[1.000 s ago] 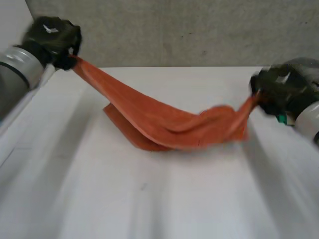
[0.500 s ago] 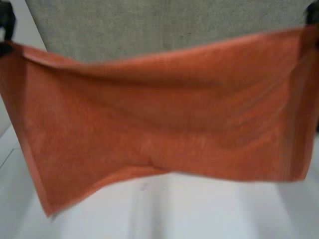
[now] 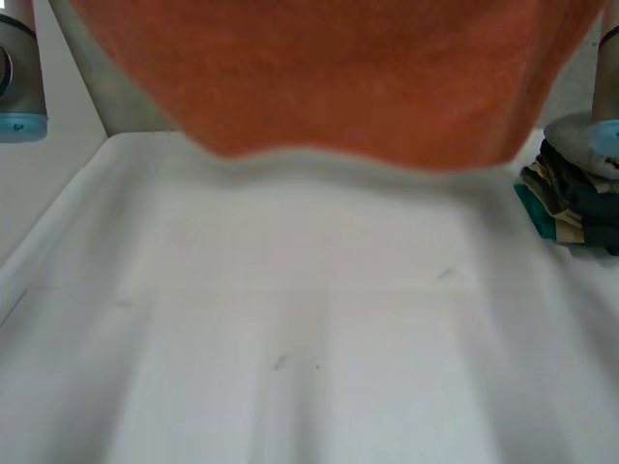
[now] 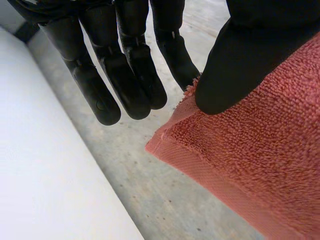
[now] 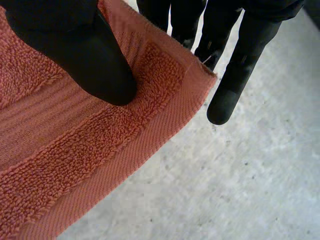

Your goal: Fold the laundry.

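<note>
An orange terry towel [image 3: 358,77] hangs spread wide above the table, its lower edge sagging in a curve across the head view. In the left wrist view my left hand [image 4: 227,70] pinches one upper corner of the towel [image 4: 260,165] between thumb and a finger, while the other fingers [image 4: 125,80] stay straight beside it. In the right wrist view my right hand [image 5: 80,55] presses its thumb on the other upper corner of the towel [image 5: 75,165], clamping it against the fingers [image 5: 240,70] behind. Both arms, the left [image 3: 19,77] and the right [image 3: 607,58], reach upward at the sides.
The white table [image 3: 309,338] lies bare below the hanging towel. A pile of dark and teal clothes [image 3: 571,193] sits at the table's right edge, under my right arm. A grey wall stands behind the table.
Both hands have pulled apart and risen with the towel's corners. The towel has left the table, spread flat and gone up until only its lower part hangs in sight.
</note>
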